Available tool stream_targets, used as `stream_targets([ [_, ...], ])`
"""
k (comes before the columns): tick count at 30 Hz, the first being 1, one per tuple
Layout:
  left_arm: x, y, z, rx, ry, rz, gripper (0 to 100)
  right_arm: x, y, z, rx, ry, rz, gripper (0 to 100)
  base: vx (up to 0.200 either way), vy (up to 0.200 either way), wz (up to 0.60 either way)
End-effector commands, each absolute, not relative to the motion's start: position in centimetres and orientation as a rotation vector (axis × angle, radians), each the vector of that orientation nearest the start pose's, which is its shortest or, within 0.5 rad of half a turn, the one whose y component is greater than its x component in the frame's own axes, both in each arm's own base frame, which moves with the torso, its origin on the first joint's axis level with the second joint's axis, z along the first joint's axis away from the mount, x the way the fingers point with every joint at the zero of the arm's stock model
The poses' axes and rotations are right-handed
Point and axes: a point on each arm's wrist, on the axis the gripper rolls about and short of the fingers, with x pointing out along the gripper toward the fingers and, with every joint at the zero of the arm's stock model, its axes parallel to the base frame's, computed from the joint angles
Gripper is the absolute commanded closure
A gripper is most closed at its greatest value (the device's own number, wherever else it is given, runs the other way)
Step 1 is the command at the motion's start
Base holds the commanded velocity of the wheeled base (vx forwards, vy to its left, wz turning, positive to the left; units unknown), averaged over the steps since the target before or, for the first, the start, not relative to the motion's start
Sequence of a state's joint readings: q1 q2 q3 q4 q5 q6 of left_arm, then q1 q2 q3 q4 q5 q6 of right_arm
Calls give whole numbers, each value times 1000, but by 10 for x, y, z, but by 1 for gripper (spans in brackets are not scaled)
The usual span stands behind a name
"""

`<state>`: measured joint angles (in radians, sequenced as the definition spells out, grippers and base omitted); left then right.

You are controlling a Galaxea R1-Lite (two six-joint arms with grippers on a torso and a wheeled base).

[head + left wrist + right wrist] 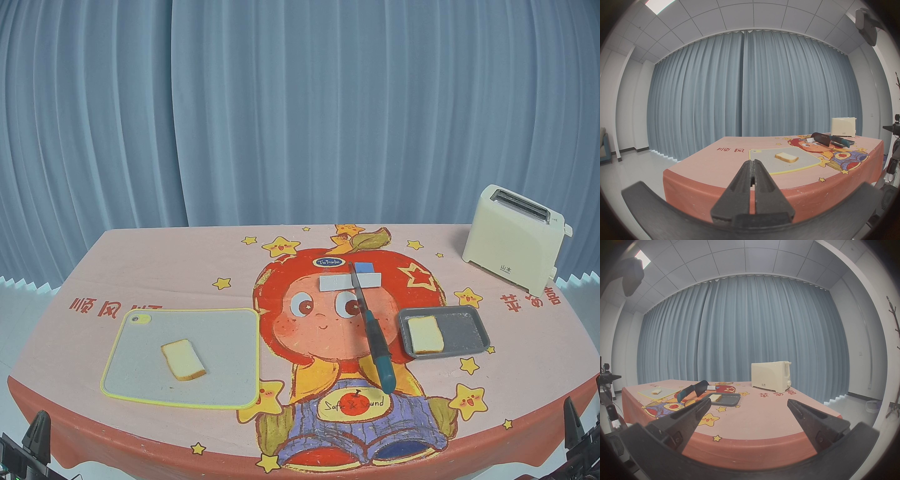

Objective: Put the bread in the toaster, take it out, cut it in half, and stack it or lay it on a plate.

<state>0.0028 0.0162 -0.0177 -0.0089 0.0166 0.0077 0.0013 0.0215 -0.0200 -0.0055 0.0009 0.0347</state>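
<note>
Pale bread slice (pixel 183 360), tan crust, lying flat

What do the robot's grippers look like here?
Both are matte black. The left gripper has two wedge-shaped jaws tapering to thin tips above a broad curved base. The right gripper has the same tapered jaws, each with small round fasteners near its root.
</note>
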Motion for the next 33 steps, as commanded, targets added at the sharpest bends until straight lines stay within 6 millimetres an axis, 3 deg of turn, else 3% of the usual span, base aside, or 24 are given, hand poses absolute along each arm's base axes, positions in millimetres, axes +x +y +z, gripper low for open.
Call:
stream_targets([
  [1,-22,0,77,8,-5,20,100,-23,0,76,35,-6,5,0,0,0,0],
  [15,-22,0,77,9,-5,18,100,-23,1,76,-40,-10,34,0,0,0,0],
  [30,-22,0,77,5,-5,17,100,-23,0,76,21,-4,22,0,0,0,0],
  [31,-22,0,77,5,-5,17,0,-23,0,76,21,-4,23,0,0,0,0],
  [33,-22,0,77,2,-5,17,0,-23,0,76,23,-4,22,0,0,0,0],
])
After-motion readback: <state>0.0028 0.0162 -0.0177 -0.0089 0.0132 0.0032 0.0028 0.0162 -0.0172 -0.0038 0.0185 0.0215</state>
